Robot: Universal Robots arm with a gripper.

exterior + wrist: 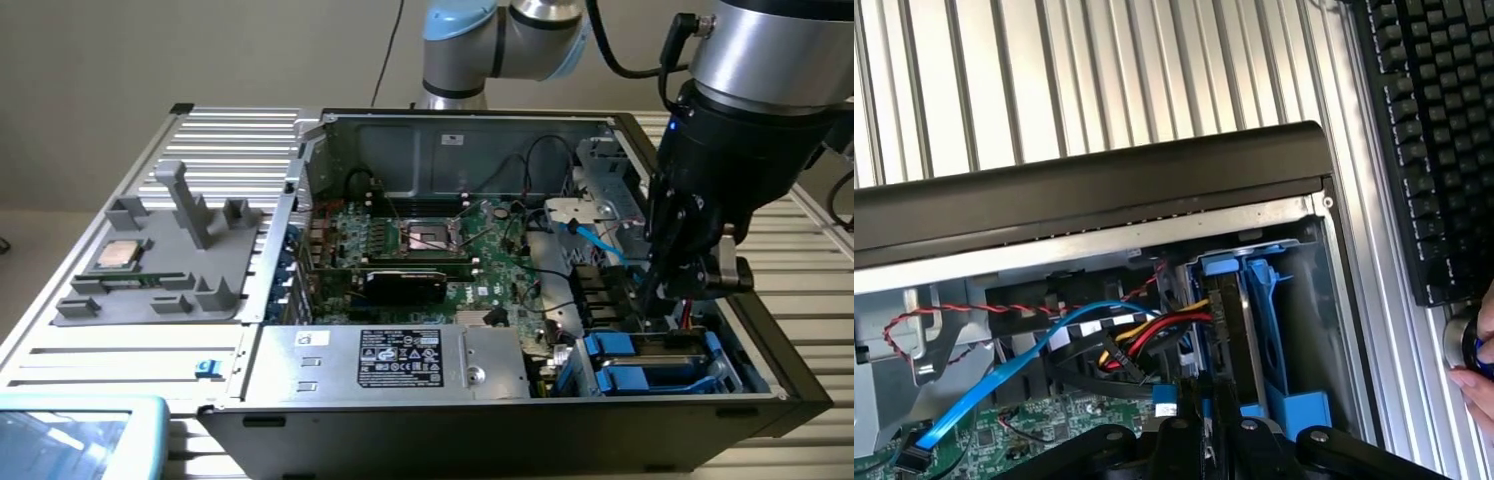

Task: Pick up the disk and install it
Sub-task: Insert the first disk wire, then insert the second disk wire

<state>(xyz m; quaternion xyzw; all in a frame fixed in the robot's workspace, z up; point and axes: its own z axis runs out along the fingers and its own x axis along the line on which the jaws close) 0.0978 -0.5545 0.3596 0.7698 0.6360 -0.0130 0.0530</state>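
The disk [1224,320] stands on edge in the drive bay at the corner of the open computer case [747,330], showing a dark side and a bright blue bracket at its end. My gripper [1212,425] is shut on the disk's edge, one finger on each side. In the exterior view the gripper [663,300] reaches down into the bay at the exterior view's right, just above the disk's blue bracket [621,343]. Much of the disk is hidden inside the bay.
Another blue-bracketed drive [1269,340] sits right beside the disk. Red, yellow and blue cables [1144,335] lie close by over the motherboard [441,250]. A grey tray [200,290] holds a processor chip [120,253]. A keyboard [1424,140] and a person's hand [1476,375] are outside the case.
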